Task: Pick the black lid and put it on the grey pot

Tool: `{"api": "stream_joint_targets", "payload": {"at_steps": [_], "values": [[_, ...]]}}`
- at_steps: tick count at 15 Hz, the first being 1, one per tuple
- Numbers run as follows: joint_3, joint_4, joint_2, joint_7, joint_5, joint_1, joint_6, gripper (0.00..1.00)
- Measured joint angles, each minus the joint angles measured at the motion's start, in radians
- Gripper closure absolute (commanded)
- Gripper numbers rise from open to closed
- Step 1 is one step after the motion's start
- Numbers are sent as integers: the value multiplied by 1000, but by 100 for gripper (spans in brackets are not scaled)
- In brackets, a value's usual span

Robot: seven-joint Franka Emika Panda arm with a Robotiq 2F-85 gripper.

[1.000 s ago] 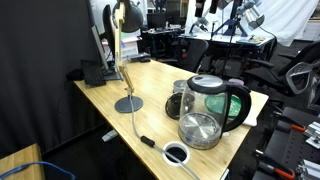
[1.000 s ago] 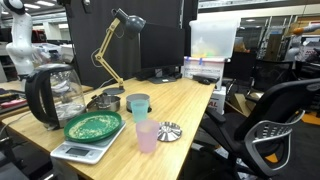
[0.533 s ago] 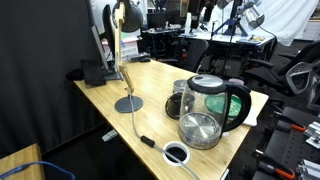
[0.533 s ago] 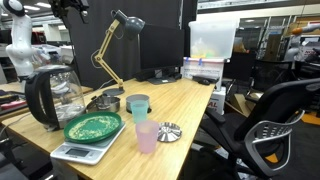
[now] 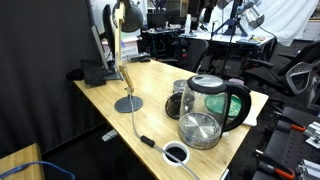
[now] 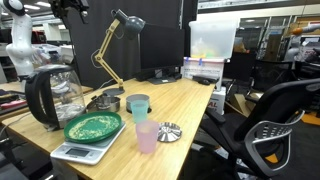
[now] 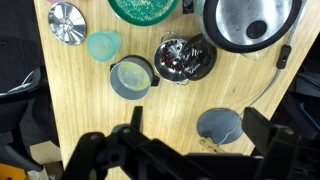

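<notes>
Straight down in the wrist view onto the desk (image 7: 85, 120). The grey pot (image 7: 131, 78) sits left of centre, an open round with its mouth up to the camera. It's round, so there is no long axis to call. The small steel pot (image 7: 183, 57) is just beside it, up and to the right, mouth up and glinting inside.

It's crowded. A teal cup (image 7: 103, 46) stands just up-left of the grey pot. The glass kettle (image 7: 250, 22) fills the upper right, its dark rim meeting the black lid's edge in this picture. In both exterior views the steel pot (image 5: 177, 100) stands hard by that kettle. The lamp base (image 7: 220, 127) lies lower right, with a cable (image 7: 268, 85) curving off toward the right edge. A green plate (image 7: 145, 8) cuts the top edge, and a shiny disc (image 7: 67, 22) sits in the upper left corner.

The claw (image 7: 197, 125) comes in from the bottom edge — dark fingers (image 7: 134, 118) spread wide, gripping nothing. The lamp base shows through the gap between them, and the grey pot lies just above the left-hand fingertip in the picture.

Against the exterior frames from half a second and a second ago, nothing on the desk has shifted.
</notes>
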Motion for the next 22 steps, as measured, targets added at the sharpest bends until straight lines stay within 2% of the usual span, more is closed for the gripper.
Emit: {"api": "stream_joint_targets", "payload": {"at_steps": [3, 7, 12, 22], "values": [[35, -3, 55, 40, -57, 5, 16, 0], [82, 12, 212, 89, -115, 46, 70, 0], [86, 89, 385, 93, -118, 94, 76, 0], [77, 107, 412, 93, -119, 102, 72, 0]]}}
